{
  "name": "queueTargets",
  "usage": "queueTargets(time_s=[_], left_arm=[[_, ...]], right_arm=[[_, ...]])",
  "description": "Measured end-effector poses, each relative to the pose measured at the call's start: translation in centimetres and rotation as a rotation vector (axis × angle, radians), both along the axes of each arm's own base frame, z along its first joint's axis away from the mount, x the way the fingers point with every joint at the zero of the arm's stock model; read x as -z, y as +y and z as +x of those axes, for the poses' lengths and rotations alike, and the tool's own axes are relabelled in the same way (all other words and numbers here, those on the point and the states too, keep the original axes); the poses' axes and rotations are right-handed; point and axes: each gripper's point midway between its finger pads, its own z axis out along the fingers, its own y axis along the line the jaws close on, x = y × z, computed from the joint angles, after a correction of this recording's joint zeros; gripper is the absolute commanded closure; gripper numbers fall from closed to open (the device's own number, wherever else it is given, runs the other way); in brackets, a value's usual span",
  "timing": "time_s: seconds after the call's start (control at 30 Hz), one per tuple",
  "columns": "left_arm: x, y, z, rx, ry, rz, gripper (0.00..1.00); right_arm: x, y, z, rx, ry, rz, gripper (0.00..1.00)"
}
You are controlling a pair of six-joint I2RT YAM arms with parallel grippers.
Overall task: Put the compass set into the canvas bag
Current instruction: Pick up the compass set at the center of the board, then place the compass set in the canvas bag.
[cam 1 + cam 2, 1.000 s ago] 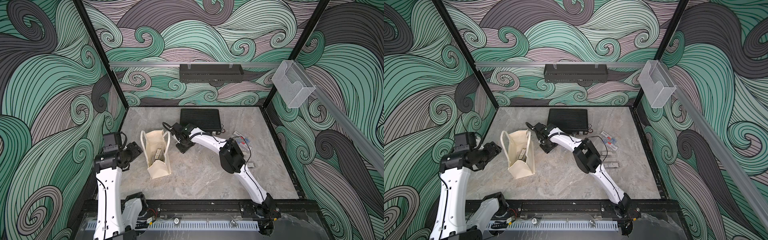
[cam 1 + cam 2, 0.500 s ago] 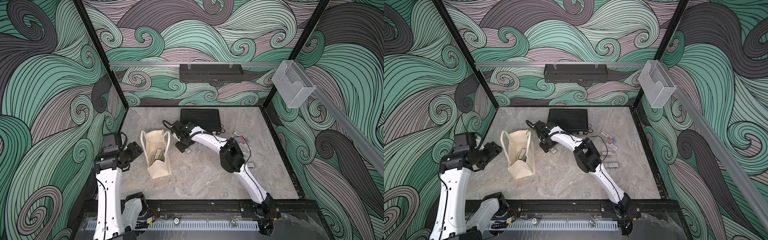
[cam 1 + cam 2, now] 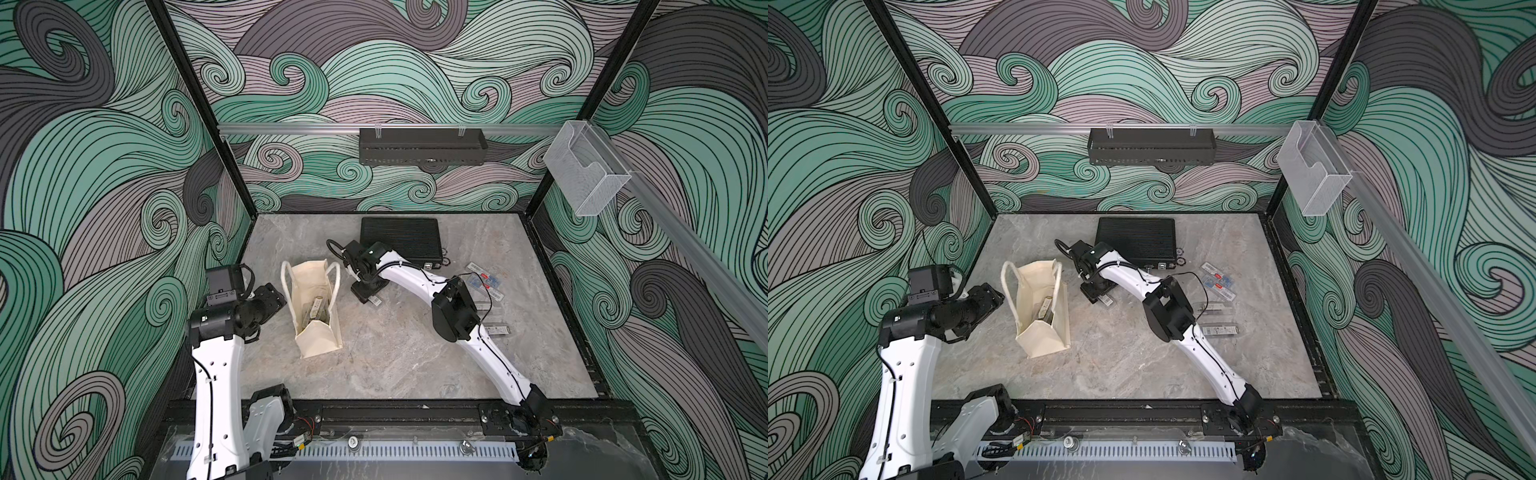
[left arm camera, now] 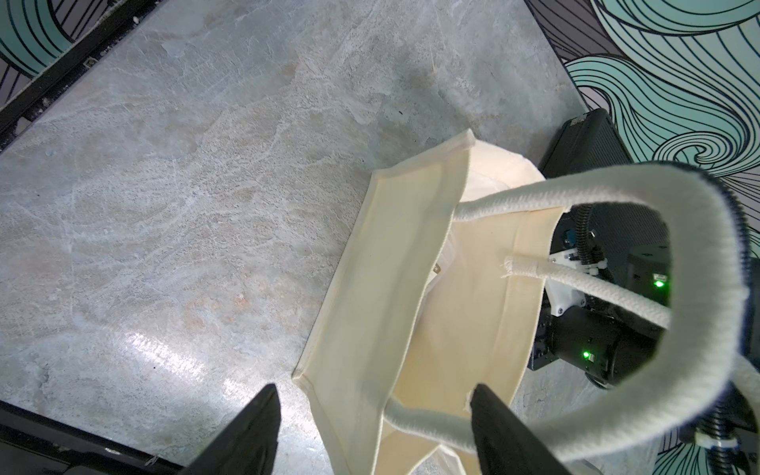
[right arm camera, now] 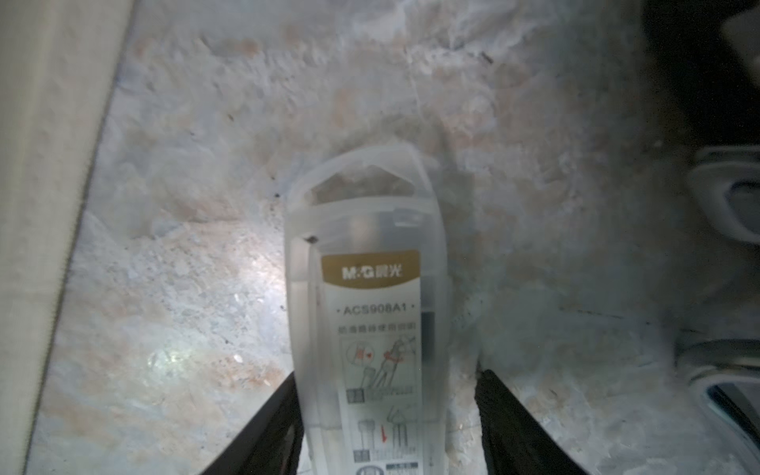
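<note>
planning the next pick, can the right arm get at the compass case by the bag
Probably yes: the right gripper hangs over the compass case, a jaw on each side, nothing lies on it, and the bag stands apart beside it.

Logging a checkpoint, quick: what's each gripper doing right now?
Left gripper: open, holding nothing.
Right gripper: open, straddling the compass set, not clamped.

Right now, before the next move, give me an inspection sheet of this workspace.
Surface: grey marbled table.
Job's things: canvas bag upright, mouth open, cases inside; compass set flat on the table beside it.
Clutter: black briefcase at back; spare clear cases by right arm.
Grippers: left gripper open at the bag's handle; right gripper open, astride the compass set.
Cables: black loop at right wrist.
Surroundings: wave-pattern walls, black tray, clear holder.
</note>
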Motion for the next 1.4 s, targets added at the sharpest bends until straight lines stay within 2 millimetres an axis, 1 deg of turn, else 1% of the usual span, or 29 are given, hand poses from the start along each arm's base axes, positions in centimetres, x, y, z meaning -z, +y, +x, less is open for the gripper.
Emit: queueTargets(time_s=[0.23,0.43,0.5,0.57,0.63,0.7,0.73,0.93,1.03,1.1,1.17,1.23,1.3,1.4], left_arm=[[0.4,-0.1,-0.1,0.002,0.008,-0.004,0.25],[0.4,-0.2,-0.1,0.005,0.006,-0.009,0.25],[0.4,-0.2,-0.1,0.006,0.006,-0.011,0.25],[0.4,-0.3,-0.1,0.008,0.004,-0.013,0.25],[0.3,-0.3,-0.2,0.008,0.000,-0.013,0.25],[0.2,-0.4,-0.2,0.010,-0.006,-0.014,0.25],[0.1,-0.4,-0.2,0.012,-0.010,-0.016,0.25],[-0.1,-1.1,0.0,0.030,-0.030,-0.047,0.25],[-0.3,-1.3,0.2,0.031,-0.042,-0.062,0.25],[-0.4,-1.4,0.2,0.033,-0.050,-0.070,0.25],[-0.7,-1.5,0.3,0.031,-0.058,-0.075,0.25],[-1.6,-1.3,0.3,0.017,-0.072,-0.068,0.25],[-3.0,-0.9,0.4,-0.002,-0.099,-0.046,0.25],[-6.2,-0.2,0.7,-0.031,-0.172,-0.007,0.25]], right_arm=[[-0.1,-0.3,-0.1,0.006,0.007,-0.009,0.50],[-0.4,-0.4,-0.1,0.029,0.004,-0.011,0.54],[-0.9,-0.6,-0.1,0.042,0.003,-0.007,0.55],[-2.1,-1.0,0.0,0.064,-0.003,0.005,0.55],[-4.0,-1.5,0.2,0.091,-0.018,0.025,0.55],[-6.5,-2.3,0.6,0.124,-0.044,0.052,0.55],[-7.9,-2.7,0.8,0.143,-0.060,0.069,0.55],[-18.2,-5.1,1.6,0.236,-0.192,0.218,0.55],[-22.2,-5.4,1.1,0.259,-0.240,0.289,0.54],[-24.1,-4.8,0.7,0.257,-0.263,0.333,0.54],[-25.6,-3.8,0.1,0.247,-0.279,0.376,0.54],[-26.9,-2.6,-0.8,0.224,-0.289,0.412,0.53],[-28.2,-1.2,-1.9,0.202,-0.298,0.452,0.54],[-30.1,1.0,-3.8,0.155,-0.306,0.516,0.53]])
